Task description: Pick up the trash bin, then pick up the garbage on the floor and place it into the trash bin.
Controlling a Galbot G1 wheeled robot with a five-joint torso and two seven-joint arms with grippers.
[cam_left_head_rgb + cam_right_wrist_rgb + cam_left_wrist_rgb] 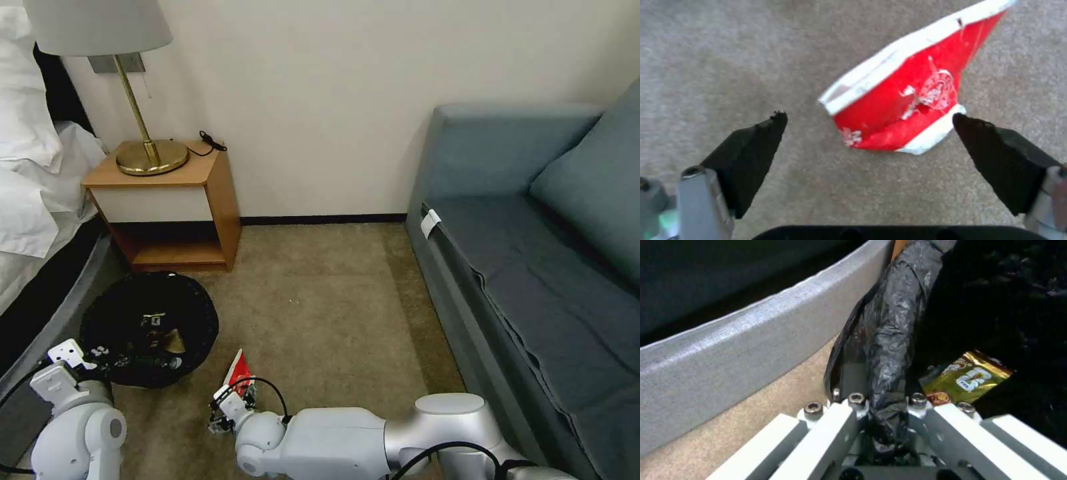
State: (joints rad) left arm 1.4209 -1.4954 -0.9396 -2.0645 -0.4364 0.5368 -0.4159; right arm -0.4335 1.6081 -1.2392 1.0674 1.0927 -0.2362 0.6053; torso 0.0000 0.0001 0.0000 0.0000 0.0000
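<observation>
Right gripper (869, 118): low over the tan carpet floor (333, 300), its two black fingers (751, 150) spread wide with nothing between the pads.
Red-and-white snack packet (907, 100): lies crumpled on the carpet just ahead of the right fingertips, nearer the far-side finger; that tip sits right at the packet's white bottom edge, and contact cannot be told. In the head view the packet (238, 369) pokes out just beyond the right gripper (223, 407).
Left gripper (882, 413): its fingers are closed on the rim of the round trash bin lined with a crinkled black plastic bag (150, 327); a fold of the black liner (889, 340) runs up from between the white finger bars.
Trash bin place: on the carpet beside the bed's grey base (751, 336), in front of the wooden nightstand (170, 200), with the left gripper (90, 363) at its near rim.
Inside the bin: a brown-gold candy wrapper (967, 378) lies just past the left fingers; in the head view more small pieces lie in the dark liner, too small to name.
Hidden: the bin's white wall is covered by the liner; the packet's upper corner is cut off in the right wrist view; the left fingertips are buried in the bag fold.
</observation>
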